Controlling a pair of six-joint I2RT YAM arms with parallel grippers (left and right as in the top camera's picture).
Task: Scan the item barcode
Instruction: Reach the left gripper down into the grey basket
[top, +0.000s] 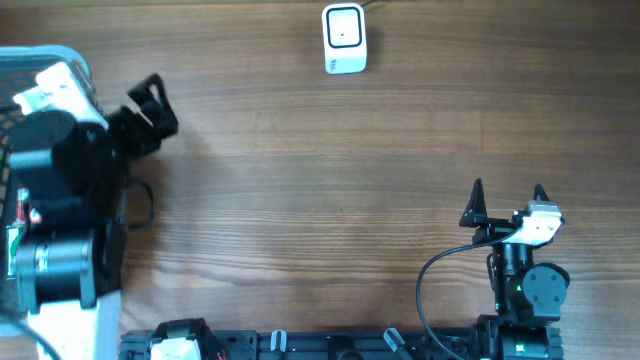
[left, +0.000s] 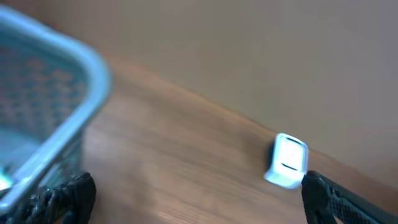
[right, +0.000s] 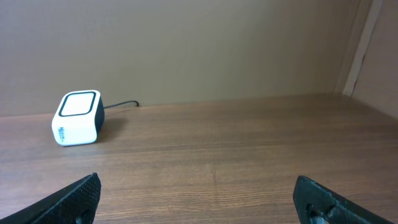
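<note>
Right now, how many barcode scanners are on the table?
1. The white scanner stands near the far edge of the table, roughly centred. The blue basket at far left is mostly covered by the left arm, so only bits of what's inside can be seen.

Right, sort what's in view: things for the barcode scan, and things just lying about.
For the job: barcode scanner; blue basket, contents unclear; left gripper and right gripper, both open.

Just there: scanner cable; wooden table. The item to scan can't be made out.
</note>
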